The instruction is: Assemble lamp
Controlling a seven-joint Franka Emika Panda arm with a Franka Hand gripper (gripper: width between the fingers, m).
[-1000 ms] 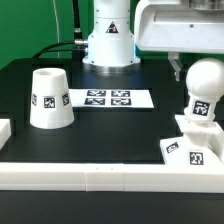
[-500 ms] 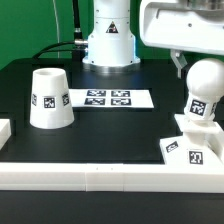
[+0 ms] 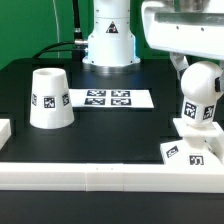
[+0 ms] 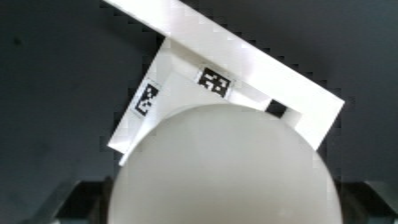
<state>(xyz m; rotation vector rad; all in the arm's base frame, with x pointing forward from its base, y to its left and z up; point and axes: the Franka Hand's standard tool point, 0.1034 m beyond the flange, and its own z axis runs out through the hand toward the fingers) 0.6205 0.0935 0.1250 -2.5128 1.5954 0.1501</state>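
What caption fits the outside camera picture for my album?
The tool holds the bulb, tilted, over the base, with the shade standing apart.

This is a robotics lab test cell, not a home or shop. A black counter [image 3: 110, 125] is fenced by white border rails [image 3: 100, 178] and backed by a plain green screen [image 3: 30, 25]. A white robot arm's pedestal [image 3: 108, 40] stands at the rear, with cables [image 3: 72, 30] beside it. The marker board [image 3: 108, 98] lies flat, and white plastic parts such as the shade [image 3: 48, 98] carry black-and-white square tags.
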